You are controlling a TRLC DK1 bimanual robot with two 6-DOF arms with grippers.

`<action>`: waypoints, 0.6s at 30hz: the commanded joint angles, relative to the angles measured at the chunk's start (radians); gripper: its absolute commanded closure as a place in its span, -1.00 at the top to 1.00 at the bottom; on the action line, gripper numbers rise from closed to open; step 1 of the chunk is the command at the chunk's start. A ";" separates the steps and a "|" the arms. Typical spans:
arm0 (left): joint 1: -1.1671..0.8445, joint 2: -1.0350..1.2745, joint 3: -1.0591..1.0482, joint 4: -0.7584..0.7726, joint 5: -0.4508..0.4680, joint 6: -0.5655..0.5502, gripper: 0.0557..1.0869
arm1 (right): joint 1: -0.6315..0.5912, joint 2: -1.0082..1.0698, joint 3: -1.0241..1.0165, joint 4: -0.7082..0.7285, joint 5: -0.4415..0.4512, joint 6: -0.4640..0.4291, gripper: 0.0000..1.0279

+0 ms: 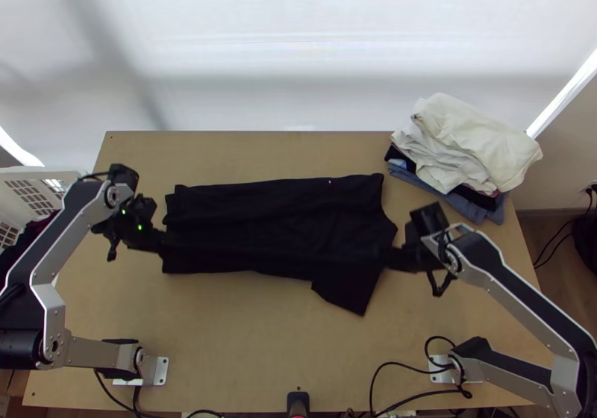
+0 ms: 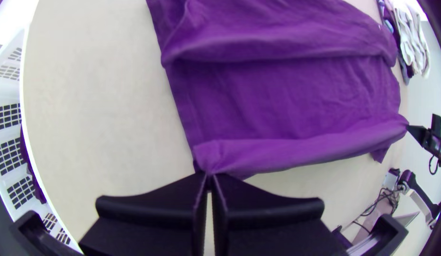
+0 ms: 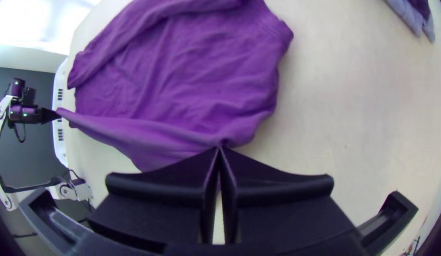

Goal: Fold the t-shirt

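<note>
The t-shirt (image 1: 276, 216) lies across the middle of the table (image 1: 239, 358), its long way running left to right. Its far side is folded over in a wide band, while the part nearer the arms' bases lies as a flatter layer with light wrinkles. A squarish flap (image 1: 347, 287) sticks out toward the near side at the right.

The left hand (image 1: 160, 246) is at the shirt's left end, its two fingers closed together on a pinch of cloth by the nearer corner. The right hand (image 1: 392, 257) is at the right end, its fingertips also together, nipping the cloth there. Between the two hands the fabric is drawn into a long ridge, seen in both wrist views.

At the table's far right corner sits a pile of clothes (image 1: 470, 149), with a cream piece on top, white below it, then dark and blue ones. A white basket (image 1: 45, 170) with dark cloth (image 1: 22, 239) inside stands at the left, beside the table. Black cables (image 1: 380, 381) curl along the near edge.
</note>
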 commanded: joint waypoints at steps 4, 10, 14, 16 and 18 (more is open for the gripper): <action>0.017 0.044 0.114 0.001 0.010 -0.068 -0.92 | -0.009 0.083 0.172 -0.019 0.007 -0.007 -0.94; 0.026 0.076 0.187 0.000 0.010 -0.103 -0.92 | -0.026 0.198 0.301 -0.017 0.008 -0.009 -0.94; 0.034 0.105 0.250 -0.002 0.010 -0.120 -0.92 | -0.052 0.295 0.393 -0.016 0.019 -0.012 -0.94; 0.035 0.122 0.287 -0.002 0.008 -0.136 -0.92 | -0.065 0.344 0.443 -0.011 0.025 -0.009 -0.94; 0.035 0.141 0.324 -0.006 0.008 -0.148 -0.92 | -0.075 0.392 0.494 -0.011 0.027 -0.007 -0.94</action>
